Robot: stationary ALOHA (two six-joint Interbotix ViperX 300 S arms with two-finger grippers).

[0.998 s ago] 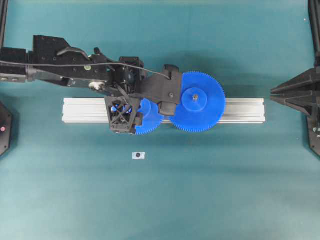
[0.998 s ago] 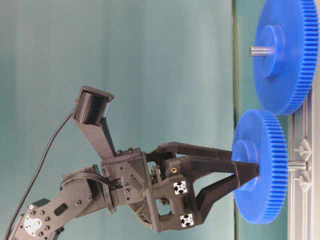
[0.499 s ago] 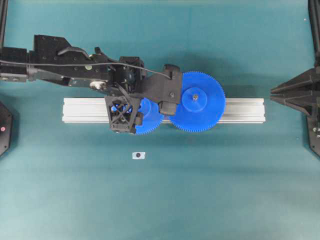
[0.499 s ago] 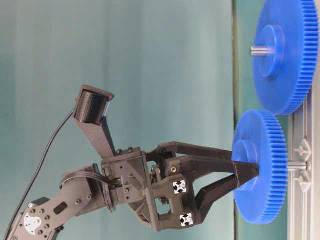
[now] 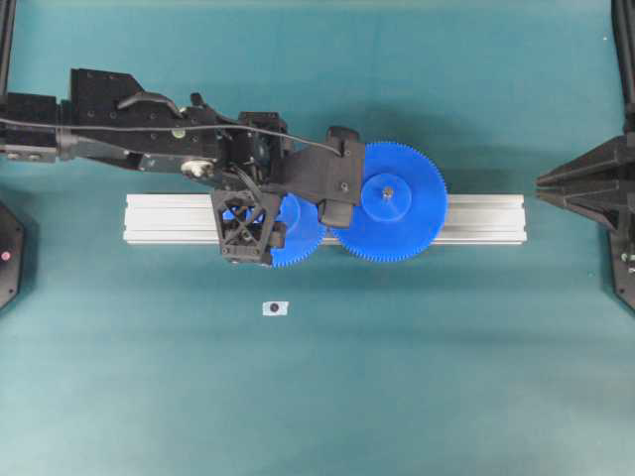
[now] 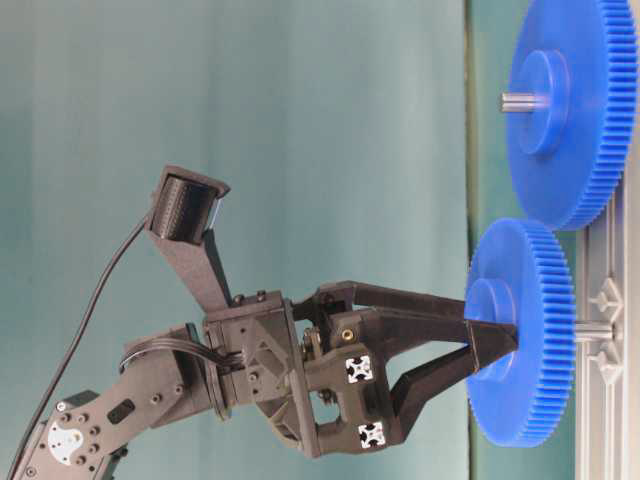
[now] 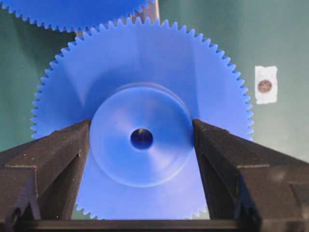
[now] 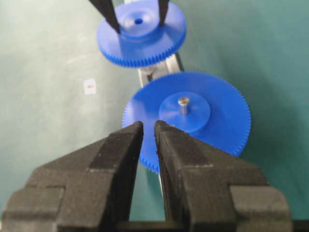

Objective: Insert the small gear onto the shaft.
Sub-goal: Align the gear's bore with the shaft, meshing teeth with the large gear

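The small gear [image 6: 520, 330] is held by its hub between the fingers of the left claw [image 7: 141, 137], spread wide around it, over the bar [image 5: 476, 218] beside the large gear [image 5: 389, 201]. A shaft [image 6: 593, 330] is seen under the small gear; the gear seems only partly down it, though the seating cannot be judged for certain. Pressing home and release would remain. The right claw [image 8: 148, 133] is idle, nearly closed, holding nothing. The worktop [image 5: 446, 377] is covered in teal cloth, with a small white tag [image 5: 275, 308] on it
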